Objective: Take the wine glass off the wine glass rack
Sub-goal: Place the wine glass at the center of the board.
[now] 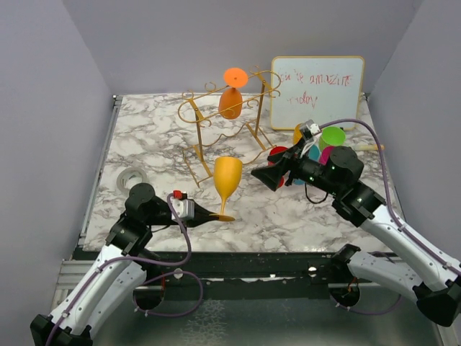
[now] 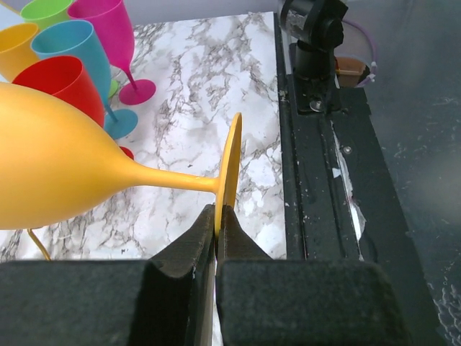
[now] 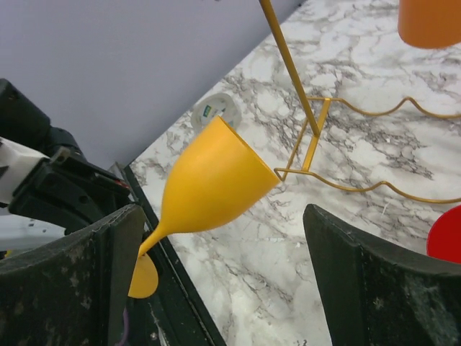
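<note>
A yellow wine glass (image 1: 227,176) is held upright in the air in front of the wine glass rack (image 1: 189,108), clear of its wires. My left gripper (image 1: 217,215) is shut on the rim of its round foot (image 2: 230,166), the two pads pinching the disc edge-on. My right gripper (image 1: 261,173) hangs open just right of the yellow bowl (image 3: 216,180), touching nothing, fingers (image 3: 122,245) wide apart. An orange wine glass (image 1: 230,101) hangs upside down from the gold rack's top rails, and its bowl (image 3: 432,21) shows in the right wrist view above the rack's wavy base wire (image 3: 374,191).
A whiteboard (image 1: 317,90) with red writing leans at the back right. Several coloured glasses (image 1: 328,140) stand clustered behind my right wrist, also in the left wrist view (image 2: 72,50). A tape roll (image 1: 132,178) lies at the left. The table's black front edge (image 2: 317,187) is close to the yellow glass.
</note>
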Motion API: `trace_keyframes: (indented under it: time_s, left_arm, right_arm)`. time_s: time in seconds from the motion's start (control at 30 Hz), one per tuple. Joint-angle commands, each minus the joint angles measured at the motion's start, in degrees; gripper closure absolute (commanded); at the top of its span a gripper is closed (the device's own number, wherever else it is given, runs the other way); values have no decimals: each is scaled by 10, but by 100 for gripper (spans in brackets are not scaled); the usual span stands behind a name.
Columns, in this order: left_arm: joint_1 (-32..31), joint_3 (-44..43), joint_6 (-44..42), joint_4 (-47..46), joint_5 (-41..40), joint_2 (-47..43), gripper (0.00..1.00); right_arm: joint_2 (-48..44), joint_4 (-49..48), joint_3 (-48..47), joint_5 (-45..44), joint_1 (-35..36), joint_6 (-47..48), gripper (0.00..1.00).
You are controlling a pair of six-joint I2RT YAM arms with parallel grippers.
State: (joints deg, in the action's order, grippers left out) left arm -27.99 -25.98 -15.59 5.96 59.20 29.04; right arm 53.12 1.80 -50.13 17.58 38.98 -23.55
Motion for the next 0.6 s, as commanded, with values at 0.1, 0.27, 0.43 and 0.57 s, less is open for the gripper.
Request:
trace_keyframes:
  time_s: [0.1,0.27,0.43,0.57]
  left_arm:
    - [-2,12,-61,-34,87,8,100]
    - [-2,27,-78,-72,129,13,100]
    - [-2,19,-104,-87,232,35,100]
    - [-2,13,-144,-49,236,36,100]
  right_arm:
    - [15,22,-36,8,-1,9,3]
    - [37,-43,-25,122,-21,-1,6]
    - [91,-74,-74,265,-63,-10,11]
    - [128,-30,-118,334,-72,21,13]
